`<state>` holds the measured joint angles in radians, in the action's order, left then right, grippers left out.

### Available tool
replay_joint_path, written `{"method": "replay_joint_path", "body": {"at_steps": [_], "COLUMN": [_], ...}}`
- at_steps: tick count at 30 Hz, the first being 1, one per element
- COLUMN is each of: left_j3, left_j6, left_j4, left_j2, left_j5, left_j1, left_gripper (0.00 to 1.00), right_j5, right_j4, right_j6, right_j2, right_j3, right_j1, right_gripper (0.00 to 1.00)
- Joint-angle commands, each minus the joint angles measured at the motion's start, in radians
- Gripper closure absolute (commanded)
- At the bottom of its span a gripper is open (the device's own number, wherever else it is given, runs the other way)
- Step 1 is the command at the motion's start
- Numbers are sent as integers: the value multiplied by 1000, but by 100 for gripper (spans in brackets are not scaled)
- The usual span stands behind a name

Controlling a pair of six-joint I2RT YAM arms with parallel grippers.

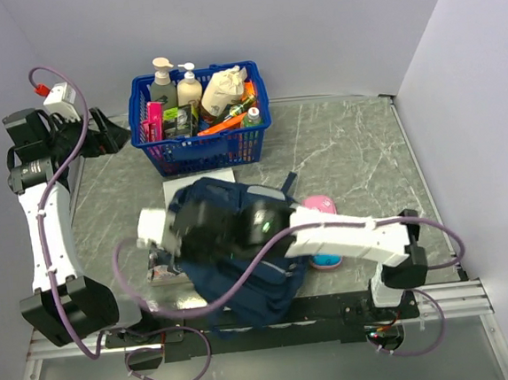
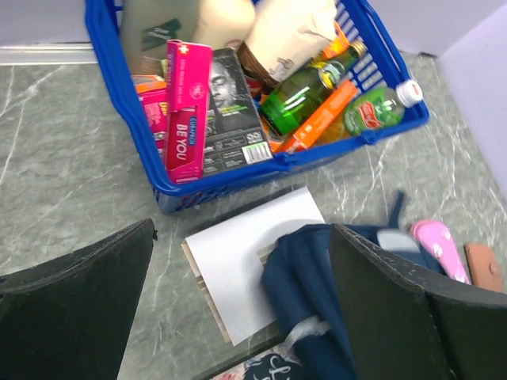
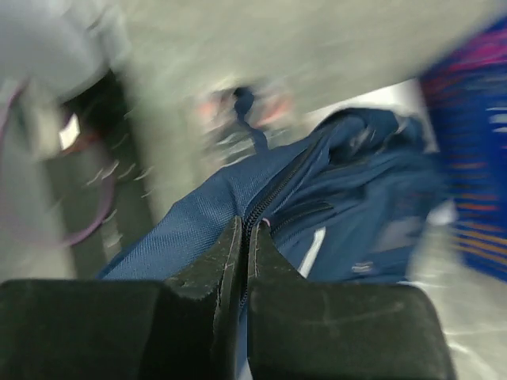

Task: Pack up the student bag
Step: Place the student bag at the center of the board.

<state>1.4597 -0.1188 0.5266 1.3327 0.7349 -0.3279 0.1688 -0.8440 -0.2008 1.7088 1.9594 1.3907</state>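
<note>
A: Progress on the packing?

B: Judged early. The bag [image 1: 256, 298] is seen held up above the table [image 1: 349, 155] near the front edge, partly under the right arm. Nothing is seen packed, and its inside is hidden.

A: Claws?

B: The right claw [image 3: 244, 237] is pressed tight on the bag's zipper line. The left claw [image 2: 238, 309] is spread wide and empty.

A: Containers?

B: The basket [image 1: 198, 144] is filled with bottles [image 2: 305, 99] and a pink box [image 2: 186, 107]. A white book [image 2: 253, 253] is left lying between basket and bag.

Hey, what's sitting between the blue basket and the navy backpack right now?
A flat white pad lies between the basket and the student bag, seen in the top and left wrist views.
</note>
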Motion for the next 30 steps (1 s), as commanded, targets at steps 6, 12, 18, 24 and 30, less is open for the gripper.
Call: {"method": "replay_joint_path", "body": {"at_steps": [6, 12, 18, 24, 30], "left_j3": [45, -19, -142, -239, -297], "left_j6": [237, 357, 380, 392, 410], "left_j4": [142, 167, 99, 36, -14], "left_j2": [-10, 3, 36, 106, 164], "left_j5": [185, 123, 63, 40, 18], "left_j1": [16, 141, 274, 351, 409], "left_gripper": [4, 4, 4, 4, 4], "right_j5": [-66, -19, 67, -26, -210], "right_j4": [141, 233, 387, 430, 548], "right_j6": [175, 287, 423, 489, 526], "right_j2": [-78, -246, -548, -635, -575], "right_j3": [-303, -448, -740, -938, -1068], "right_j1": [31, -2, -276, -688, -874], "right_gripper": [24, 2, 2, 1, 0]}}
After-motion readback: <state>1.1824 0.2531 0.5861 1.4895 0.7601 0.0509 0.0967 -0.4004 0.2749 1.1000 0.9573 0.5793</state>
